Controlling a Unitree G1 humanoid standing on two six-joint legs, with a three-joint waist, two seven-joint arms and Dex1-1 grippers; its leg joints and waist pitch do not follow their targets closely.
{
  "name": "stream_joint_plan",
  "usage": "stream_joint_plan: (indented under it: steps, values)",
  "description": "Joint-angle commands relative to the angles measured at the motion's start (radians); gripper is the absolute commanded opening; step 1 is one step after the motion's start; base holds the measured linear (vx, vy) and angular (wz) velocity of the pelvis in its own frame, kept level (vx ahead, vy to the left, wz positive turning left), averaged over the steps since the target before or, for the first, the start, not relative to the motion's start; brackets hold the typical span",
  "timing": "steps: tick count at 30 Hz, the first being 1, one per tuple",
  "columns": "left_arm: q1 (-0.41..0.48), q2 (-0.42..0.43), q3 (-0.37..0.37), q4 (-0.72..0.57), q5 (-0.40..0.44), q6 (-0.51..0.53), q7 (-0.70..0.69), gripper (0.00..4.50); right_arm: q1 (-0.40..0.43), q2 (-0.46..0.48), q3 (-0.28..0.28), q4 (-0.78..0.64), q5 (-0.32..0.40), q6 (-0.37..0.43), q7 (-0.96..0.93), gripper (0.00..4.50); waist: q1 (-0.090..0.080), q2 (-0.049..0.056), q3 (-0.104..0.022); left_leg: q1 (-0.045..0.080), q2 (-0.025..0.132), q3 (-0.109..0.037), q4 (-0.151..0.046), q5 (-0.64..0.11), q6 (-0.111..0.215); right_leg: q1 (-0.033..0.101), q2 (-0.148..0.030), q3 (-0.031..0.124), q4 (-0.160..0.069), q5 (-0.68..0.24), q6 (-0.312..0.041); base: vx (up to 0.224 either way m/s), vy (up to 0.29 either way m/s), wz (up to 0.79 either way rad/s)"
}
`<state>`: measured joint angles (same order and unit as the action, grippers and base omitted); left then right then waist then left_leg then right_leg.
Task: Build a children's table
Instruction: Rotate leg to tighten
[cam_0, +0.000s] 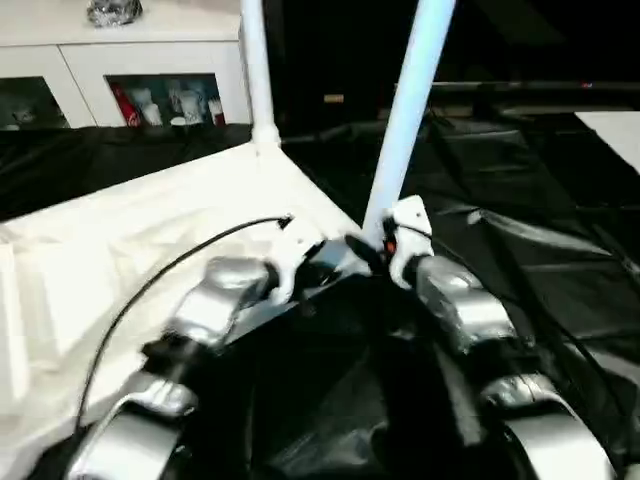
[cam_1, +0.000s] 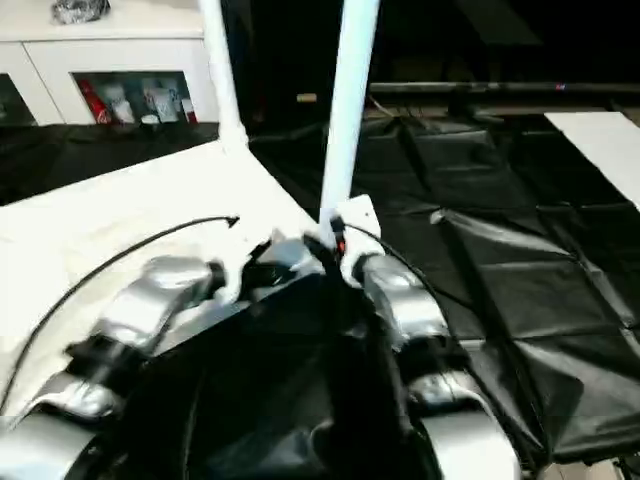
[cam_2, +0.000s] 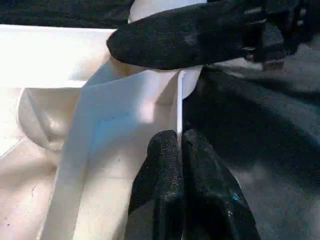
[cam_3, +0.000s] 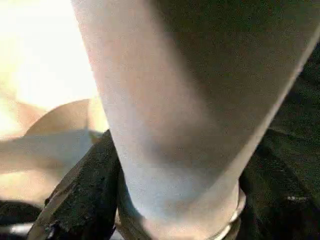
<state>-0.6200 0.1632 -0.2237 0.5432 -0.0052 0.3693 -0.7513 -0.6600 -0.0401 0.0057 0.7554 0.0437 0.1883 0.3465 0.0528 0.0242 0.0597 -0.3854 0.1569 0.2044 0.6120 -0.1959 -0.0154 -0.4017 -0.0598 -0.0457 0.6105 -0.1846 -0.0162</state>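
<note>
**Q.** What step is in hand, and how is it done well?

**A.** Seating a leg (cam_0: 405, 120) in the near corner socket of the upturned tabletop (cam_0: 130, 250), by my reading. The tabletop lies on the black sheet (cam_0: 540, 250), running from 6 o'clock on the left of the head view toward 11 o'clock. To do it well, the leg should be kept in line with the socket's axis and screwed in while the rim is held from lifting. It leans slightly toward 1 o'clock, so it wants truing before the turning.

**Q.** How are the arms posed, nearest first?

**A.** Both silver forearms rise from 6 o'clock and converge on that corner. The left gripper (cam_2: 179, 145) comes in from 7 o'clock; its two black fingers are pressed together on the thin upright edge of the tabletop wall. The right gripper (cam_0: 385, 250) comes in from 5 o'clock to the leg's base. In the right wrist view one black finger (cam_3: 85, 190) lies against the leg just above the socket collar; the jaws stand partly apart, and I cannot tell whether they clamp the leg.

**Q.** And beyond?

**A.** A second leg (cam_0: 255, 70) stands in the far corner at 11 o'clock. Behind it is a white cabinet (cam_0: 120, 60).
</note>
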Motion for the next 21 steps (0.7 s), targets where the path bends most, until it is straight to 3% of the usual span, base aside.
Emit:
stream_joint_plan:
  steps: [1, 11, 16, 21]
  values:
    - [-0.039, -0.058, 0.026, -0.022, -0.035, -0.052, 0.058, 0.00, 0.017, 0.091, 0.065, 0.017, 0.022, 0.014, 0.072, 3.28, -0.002, -0.003, -0.074, 0.022, 0.075, -0.039, -0.072, -0.120, 0.037, 0.048, -0.097, 0.050, -0.068, -0.129, -0.257, 0.000, 0.000, 0.00]
    - [0.016, 0.019, 0.007, -0.081, -0.055, -0.077, -0.078, 0.00, 0.035, 0.043, 0.063, -0.041, 0.050, 0.023, 0.184, 4.39, -0.007, -0.003, -0.074, 0.020, 0.078, -0.040, -0.072, -0.120, 0.060, 0.051, -0.098, 0.050, -0.062, -0.097, -0.264, 0.000, 0.000, 0.00]
    - [0.050, 0.103, 0.005, -0.133, -0.084, -0.091, -0.226, 0.00, 0.080, -0.095, 0.147, -0.136, 0.026, 0.019, 0.434, 4.45, -0.006, -0.004, -0.071, 0.021, 0.079, -0.039, -0.072, -0.133, 0.067, 0.049, -0.098, 0.050, -0.066, -0.136, -0.262, 0.000, 0.000, 0.00]
    - [0.070, 0.142, 0.001, -0.170, -0.108, -0.086, -0.304, 0.00, 0.105, -0.162, 0.175, -0.192, 0.020, 0.011, 0.531, 4.45, -0.001, -0.001, -0.069, 0.024, 0.083, -0.039, -0.074, -0.153, 0.054, 0.046, -0.096, 0.050, -0.067, -0.160, -0.262, 0.000, 0.000, 0.00]
